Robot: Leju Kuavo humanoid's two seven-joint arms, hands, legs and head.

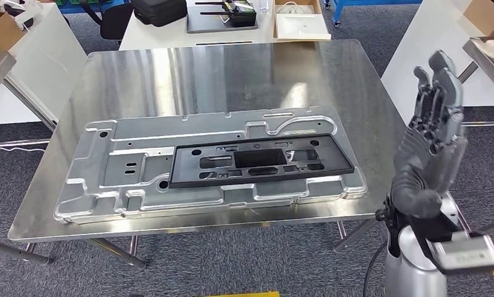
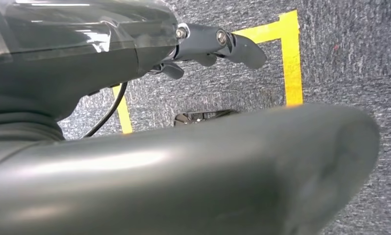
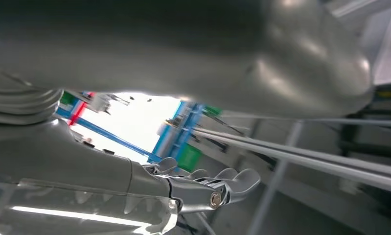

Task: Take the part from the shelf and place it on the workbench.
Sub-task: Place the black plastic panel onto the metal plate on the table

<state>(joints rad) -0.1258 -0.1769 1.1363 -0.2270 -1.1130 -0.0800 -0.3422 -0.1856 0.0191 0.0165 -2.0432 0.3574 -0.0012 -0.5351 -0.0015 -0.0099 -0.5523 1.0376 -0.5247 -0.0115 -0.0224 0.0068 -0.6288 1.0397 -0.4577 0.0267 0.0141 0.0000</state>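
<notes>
A black rectangular frame part (image 1: pixel 256 162) lies flat on a large stamped silver panel (image 1: pixel 139 167), which rests on the steel workbench (image 1: pixel 201 74). My right hand (image 1: pixel 433 136) is raised beyond the bench's right edge, fingers stretched upward and apart, holding nothing. In the right wrist view its silver-grey fingers (image 3: pixel 218 188) are extended, with metal rails beyond them. My left hand (image 2: pixel 218 44) hangs over grey carpet with nothing in it, its thick thumb (image 2: pixel 208 171) across the front of that view.
Behind the workbench stands a white table (image 1: pixel 164 34) with a black case (image 1: pixel 159 10), a dark tray (image 1: pixel 222 21) and an open cardboard box (image 1: pixel 301 25). Another steel surface (image 1: pixel 488 59) is at the far right. Yellow floor tape (image 2: pixel 291 54) marks the carpet.
</notes>
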